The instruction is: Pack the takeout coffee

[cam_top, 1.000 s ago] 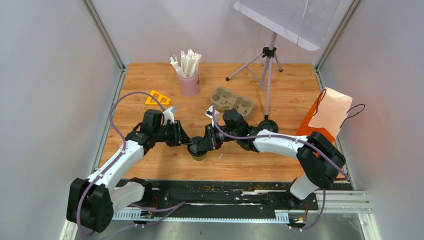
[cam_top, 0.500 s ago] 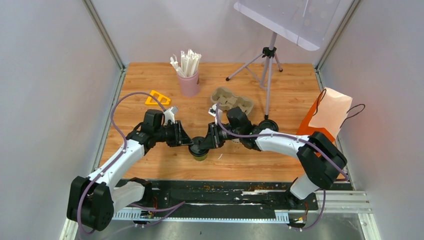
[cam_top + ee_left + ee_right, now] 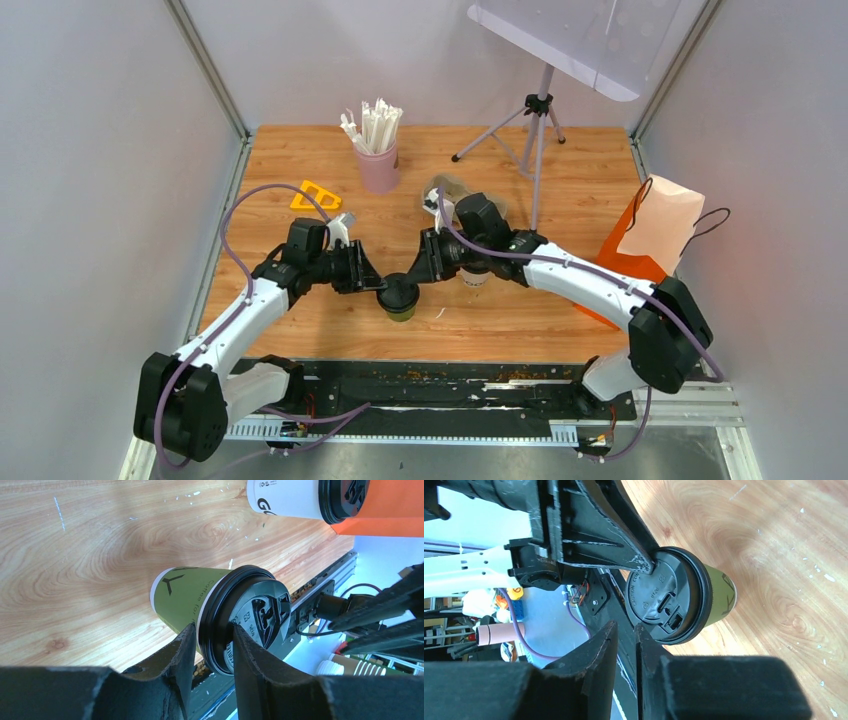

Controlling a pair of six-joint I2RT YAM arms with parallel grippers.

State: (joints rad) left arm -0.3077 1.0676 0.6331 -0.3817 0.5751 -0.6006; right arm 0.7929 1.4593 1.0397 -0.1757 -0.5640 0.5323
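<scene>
The olive-green cup (image 3: 399,303) with a black lid (image 3: 250,615) stands near the table's front middle. My left gripper (image 3: 377,287) is shut on the lid's rim, one finger (image 3: 177,652) under the rim and the other (image 3: 252,667) on the lid top. My right gripper (image 3: 420,272) is just right of the green cup (image 3: 719,597), off it, with its fingers nearly together and nothing between them. The whitish cup with dark print (image 3: 282,497) stands lidded further right and shows partly under the right wrist in the top view (image 3: 476,274).
A cardboard cup carrier (image 3: 447,188) lies behind the right wrist, partly hidden. A pink cup of white sticks (image 3: 378,165) and a tripod (image 3: 537,130) stand at the back. An orange-and-white paper bag (image 3: 655,230) is at the right and a yellow piece (image 3: 315,195) at the left.
My right gripper has pulled back from the green cup's lid, up and to the right, and the whitish cup now shows under it. The left gripper and green cup have stayed put.
</scene>
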